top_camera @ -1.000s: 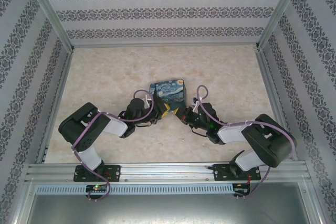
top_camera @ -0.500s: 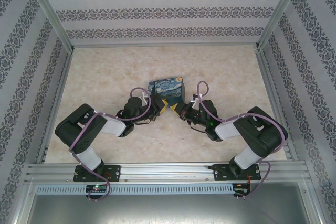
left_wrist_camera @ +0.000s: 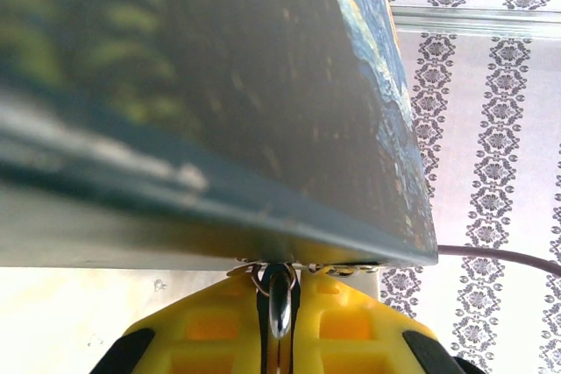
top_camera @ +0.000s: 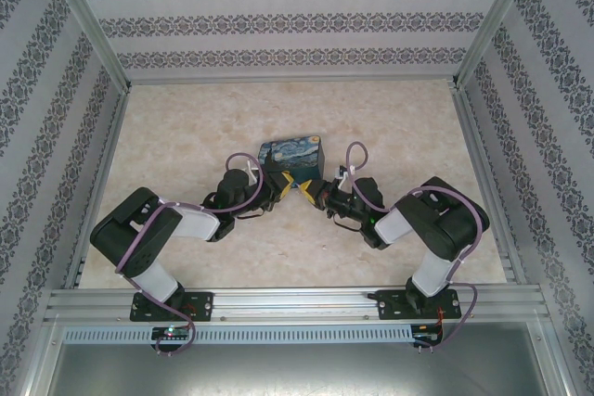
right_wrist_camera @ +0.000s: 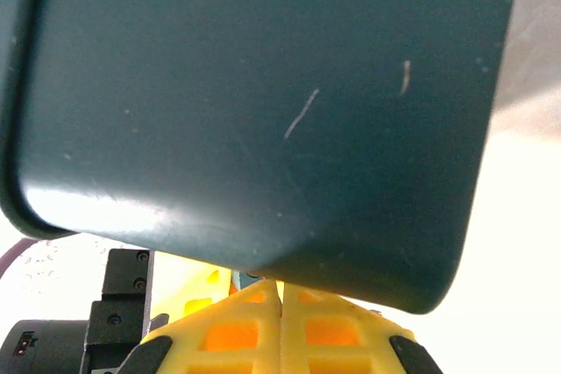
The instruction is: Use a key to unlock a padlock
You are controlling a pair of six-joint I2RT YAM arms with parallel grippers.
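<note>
The box (top_camera: 292,156), a chunky block printed with a blue night sky, sits mid-table with its near edge tilted up. Its dark side (left_wrist_camera: 219,102) looms over my left gripper (left_wrist_camera: 279,304). That gripper is shut on a shiny metal loop (left_wrist_camera: 279,297) with a thin wire ring at the block's lower edge. In the top view my left gripper (top_camera: 281,184) and right gripper (top_camera: 309,191) meet under the block's near edge. The right gripper (right_wrist_camera: 280,295) is shut, its tips against the block's dark face (right_wrist_camera: 263,102). A tiny teal sliver (right_wrist_camera: 234,281) beside the tips may be the key.
The beige tabletop (top_camera: 186,127) is ringed by patterned walls and aluminium posts (top_camera: 88,30). A rail (top_camera: 297,301) runs along the near edge by the arm bases. Purple cables (top_camera: 355,159) loop above both wrists.
Both grippers and the box have shifted slightly away and to the left. The right arm's elbow has folded inward toward the centre; the left elbow has swung further left.
</note>
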